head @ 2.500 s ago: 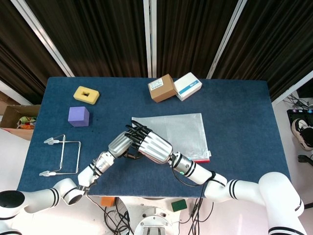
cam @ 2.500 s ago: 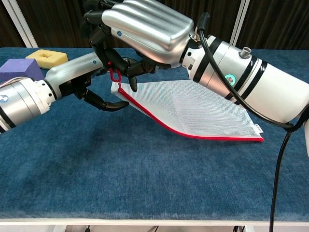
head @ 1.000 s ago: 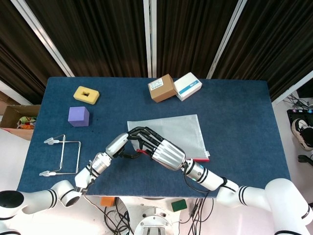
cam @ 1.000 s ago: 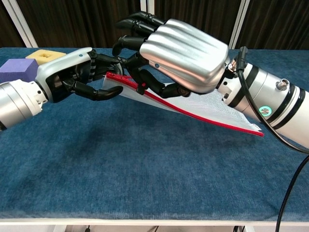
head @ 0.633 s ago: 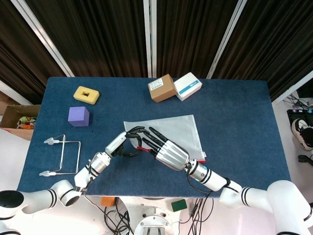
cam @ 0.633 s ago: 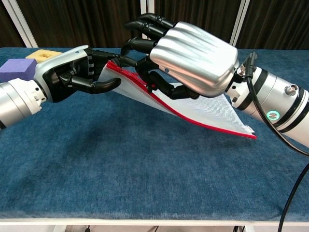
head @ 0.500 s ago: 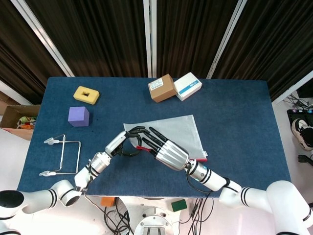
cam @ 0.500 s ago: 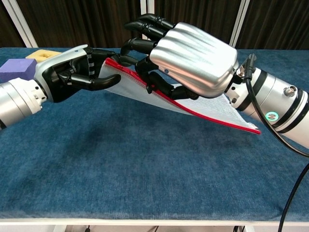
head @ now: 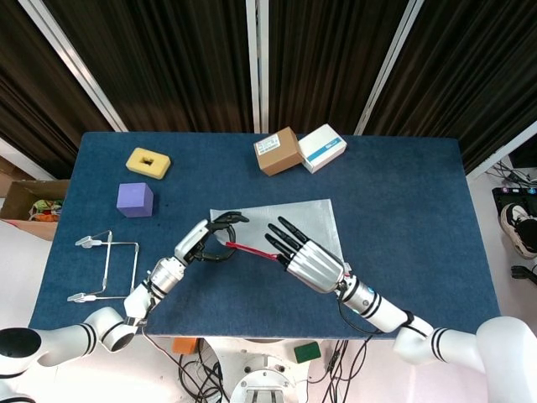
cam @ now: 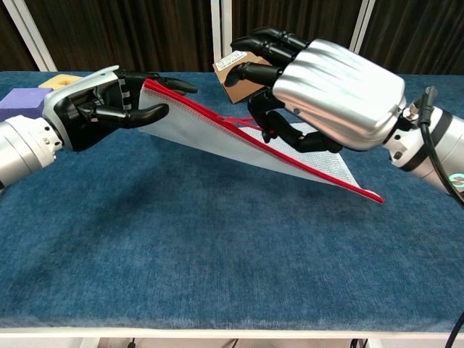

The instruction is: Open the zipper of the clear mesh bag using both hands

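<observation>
The clear mesh bag (cam: 217, 141) is lifted by its red zipper edge (cam: 319, 172), and its far side rests on the table. My left hand (cam: 94, 105) pinches the bag's left corner between thumb and fingers. My right hand (cam: 326, 90) is at the middle of the zipper edge, pinching the red zipper pull (cam: 245, 121) under its palm with the other fingers spread. In the head view the bag (head: 289, 218) lies mid-table, with the left hand (head: 201, 242) and right hand (head: 306, 259) at its near edge and the red zipper edge (head: 247, 247) between them.
A brown box (head: 278, 151) and a white box (head: 322, 147) sit at the back centre. A yellow foam block (head: 148, 162) and a purple cube (head: 134, 200) are at the left. A wire rack (head: 109, 264) lies near the front left edge.
My right hand has moved right along the red zipper edge, away from the left hand, taking the pull with it. The left hand stays on the corner, now raised higher.
</observation>
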